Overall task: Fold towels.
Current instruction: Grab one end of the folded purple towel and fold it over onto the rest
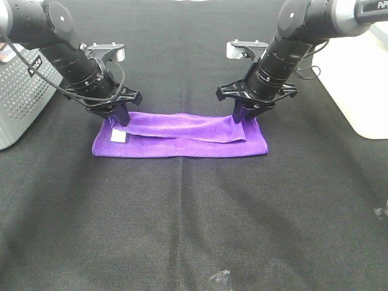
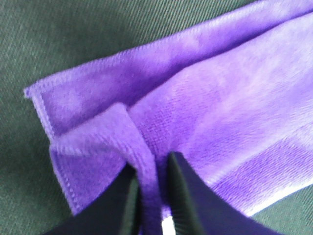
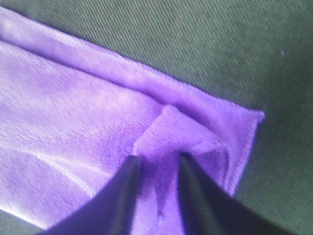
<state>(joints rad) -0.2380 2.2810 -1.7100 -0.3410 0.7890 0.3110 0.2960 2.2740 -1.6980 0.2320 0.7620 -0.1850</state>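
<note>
So the purple towel is lying flat on the black cloth-covered counter, pretty much in the middle, as a long narrow strip running side to side. You can see a top layer lapped over the bottom one, with its edge running slightly slanted along the strip. There's a small white label sticking out near the left end.

The left pincer is down on the left end of the strip. Its wrist view shows the two dark fingers opening around a bunched-up ridge of the upper layer, right by the stitched corner. So it's letting go of the fabric.

It's the same on the other side. The right pincer sits at the right end, and in its own view the fingers are opening around a little peak of purple cloth near the corner hem. Both arms lean inward from the back corners of the counter.

Off to the left there's a grey perforated box, and at the right edge a white object, both well apart from the towel.
</note>
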